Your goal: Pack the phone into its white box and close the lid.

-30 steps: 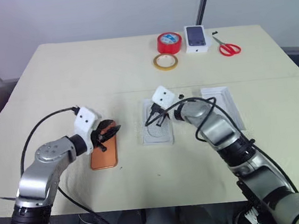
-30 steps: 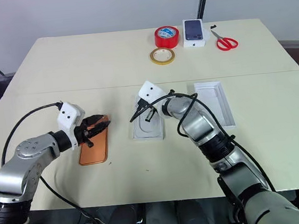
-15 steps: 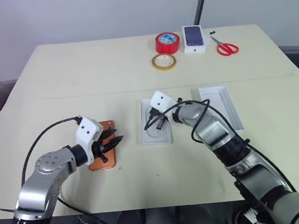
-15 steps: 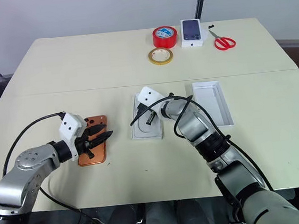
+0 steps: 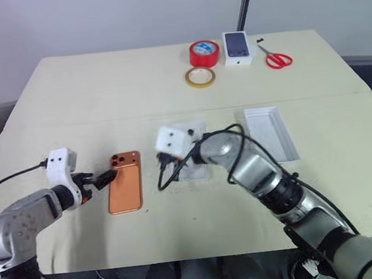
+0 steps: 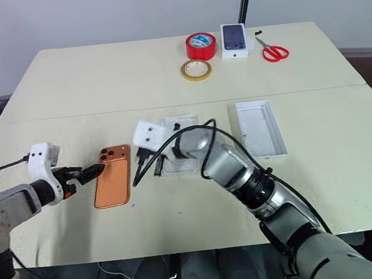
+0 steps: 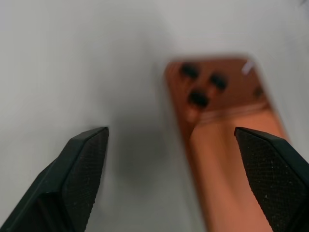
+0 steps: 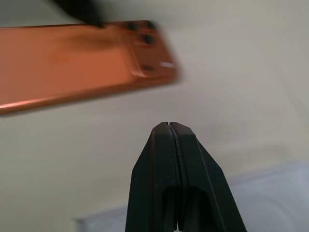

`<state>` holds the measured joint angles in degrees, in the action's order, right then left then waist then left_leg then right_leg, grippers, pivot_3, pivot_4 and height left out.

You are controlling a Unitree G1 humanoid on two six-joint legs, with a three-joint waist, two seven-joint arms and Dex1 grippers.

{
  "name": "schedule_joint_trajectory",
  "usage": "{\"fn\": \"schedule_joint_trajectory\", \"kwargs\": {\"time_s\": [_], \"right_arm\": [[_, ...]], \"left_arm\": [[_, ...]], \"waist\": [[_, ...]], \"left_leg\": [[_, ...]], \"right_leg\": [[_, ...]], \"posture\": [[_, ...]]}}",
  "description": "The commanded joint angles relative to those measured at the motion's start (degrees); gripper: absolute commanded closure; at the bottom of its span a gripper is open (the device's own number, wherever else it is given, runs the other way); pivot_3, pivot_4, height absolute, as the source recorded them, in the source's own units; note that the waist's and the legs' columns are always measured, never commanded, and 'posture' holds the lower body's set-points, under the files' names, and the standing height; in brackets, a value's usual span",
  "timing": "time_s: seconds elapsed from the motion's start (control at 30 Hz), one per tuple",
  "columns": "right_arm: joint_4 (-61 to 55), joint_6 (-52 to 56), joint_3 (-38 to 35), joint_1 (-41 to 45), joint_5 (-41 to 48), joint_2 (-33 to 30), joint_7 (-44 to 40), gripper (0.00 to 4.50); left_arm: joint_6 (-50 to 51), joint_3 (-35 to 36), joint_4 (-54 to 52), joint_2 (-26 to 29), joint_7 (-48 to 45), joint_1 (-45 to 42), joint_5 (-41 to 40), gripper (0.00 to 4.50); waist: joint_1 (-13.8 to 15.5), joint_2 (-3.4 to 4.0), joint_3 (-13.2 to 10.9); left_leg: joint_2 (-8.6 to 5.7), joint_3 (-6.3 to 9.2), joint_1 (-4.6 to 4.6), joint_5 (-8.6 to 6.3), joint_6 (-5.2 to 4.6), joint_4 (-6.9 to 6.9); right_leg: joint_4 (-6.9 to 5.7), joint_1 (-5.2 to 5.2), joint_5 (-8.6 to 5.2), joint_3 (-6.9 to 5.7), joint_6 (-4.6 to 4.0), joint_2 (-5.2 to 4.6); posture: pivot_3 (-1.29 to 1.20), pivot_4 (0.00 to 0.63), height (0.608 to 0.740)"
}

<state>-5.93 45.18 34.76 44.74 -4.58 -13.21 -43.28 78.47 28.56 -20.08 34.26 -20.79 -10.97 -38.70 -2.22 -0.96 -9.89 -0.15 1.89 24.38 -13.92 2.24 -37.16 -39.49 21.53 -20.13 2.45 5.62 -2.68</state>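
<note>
A: Beige table (image 5: 101, 88) carried everything. Right arm reached across the middle, left arm sat at the near left edge.

B: Where was the phone (image 5: 125, 190)?

A: Flat on the table, back up, lenses at the far corner, near left of centre. Nothing held it. The white box (image 5: 270, 132) lay open just to its right, partly under the right arm. The lid lay farther right.

B: Grippers?

A: Left gripper (image 5: 101, 178) had its fingers wide apart, tips just beside the phone's far left corner; contact couldn't be judged. Right gripper (image 8: 170, 129) had its fingers pressed together on nothing, pointing at the table between phone and box.

B: So which step?

A: Looked like the pick-up stage, phone not yet grasped, box empty. My read: next move needed one pair of fingers across the phone's long edges, which is awkward with it lying flat, so probably lever or slide an edge up first, then carry it right to the box.

B: Far end?

A: Red tape roll (image 5: 204, 53), yellow tape ring (image 5: 200, 77), small box with a phone picture (image 5: 235, 47), red scissors (image 5: 274, 57). All clear of the work.
</note>
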Motion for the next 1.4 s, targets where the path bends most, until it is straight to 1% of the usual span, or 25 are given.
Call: {"fn": "schedule_joint_trajectory", "kwargs": {"time_s": [0.03, 0.17, 0.33, 0.5, 0.73, 0.87, 1.13, 1.4], "right_arm": [[1.83, -0.72, 3.53, 2.37, -1.11, 0.98, -1.92, 4.50], [4.56, -1.89, 8.06, 3.33, -3.13, 1.67, -3.41, 4.50], [7.90, -3.69, 10.72, 3.83, -5.26, 2.82, -3.99, 4.50], [8.72, -4.31, 10.73, 3.41, -6.64, 3.76, -4.13, 4.50], [8.02, -3.91, 10.43, 2.34, -7.78, 4.43, -4.05, 4.50], [7.87, -3.73, 10.04, 1.87, -8.43, 4.51, -3.98, 4.50], [7.87, -3.71, 9.69, 1.61, -8.97, 4.71, -4.07, 4.50], [8.14, -3.89, 9.55, 1.47, -9.04, 4.85, -3.81, 4.50]], "left_arm": [[9.06, 1.70, -3.29, 1.04, -0.90, 0.95, -3.56, 0.02], [13.75, 1.58, -6.67, -1.38, -1.49, 1.58, -6.23, 0.02], [14.03, -0.04, -7.95, -5.13, 0.35, 3.19, -9.70, 0.02], [14.03, -0.91, -7.62, -8.57, 3.39, 2.79, -13.48, 0.02], [14.03, -1.30, -5.82, -12.63, 8.11, 0.01, -19.86, 0.02], [14.03, 0.44, -3.79, -14.35, 11.49, -1.92, -22.87, 0.02], [14.03, 2.93, -0.72, -14.81, 17.29, -3.16, -28.36, 0.02], [14.00, 9.14, 3.60, -14.18, 22.01, -5.09, -29.77, 0.02]], "waist": [[0.00, -0.03, 0.02], [-0.04, -0.02, 0.02], [-0.03, 0.04, 0.18], [0.33, 0.06, 0.29], [1.45, 0.04, 0.46], [1.68, 0.06, 0.50], [1.12, 0.01, 0.50], [1.08, 0.00, 0.50]], "left_leg": [[-0.01, 0.00, 0.00, 0.00, 0.00, 0.00], [-0.02, 0.01, -0.01, 0.01, 0.02, 0.00], [-0.02, 0.00, -0.11, 0.01, 0.05, 0.03], [-0.06, 0.00, -0.51, -0.02, 0.03, 0.12], [-0.12, 0.00, -0.54, -0.03, 0.02, 0.10], [-0.15, 0.03, -0.60, -0.04, 0.01, 0.10], [-0.15, 0.05, -0.62, -0.04, 0.01, 0.15], [-0.12, 0.05, -0.62, -0.04, 0.01, 0.17]], "right_leg": [[0.00, 0.00, 0.00, 0.00, 0.00, -0.01], [0.01, 0.00, 0.00, 0.00, 0.00, -0.04], [0.02, -0.08, 0.00, 0.01, 0.00, -0.05], [0.18, -0.27, 0.00, 0.01, 0.00, -0.12], [0.19, -0.30, 0.00, 0.02, 0.00, -0.19], [0.18, -0.38, 0.00, 0.01, 0.00, -0.21], [0.18, -0.38, 0.00, -0.01, 0.00, -0.18], [0.19, -0.34, 0.00, -0.01, 0.00, -0.15]], "posture": [[0.00, 0.150, 0.717], [0.00, 0.150, 0.717], [0.00, 0.150, 0.717], [0.00, 0.150, 0.717], [0.00, 0.150, 0.717], [0.00, 0.150, 0.717], [0.00, 0.150, 0.717], [0.00, 0.150, 0.717]]}}
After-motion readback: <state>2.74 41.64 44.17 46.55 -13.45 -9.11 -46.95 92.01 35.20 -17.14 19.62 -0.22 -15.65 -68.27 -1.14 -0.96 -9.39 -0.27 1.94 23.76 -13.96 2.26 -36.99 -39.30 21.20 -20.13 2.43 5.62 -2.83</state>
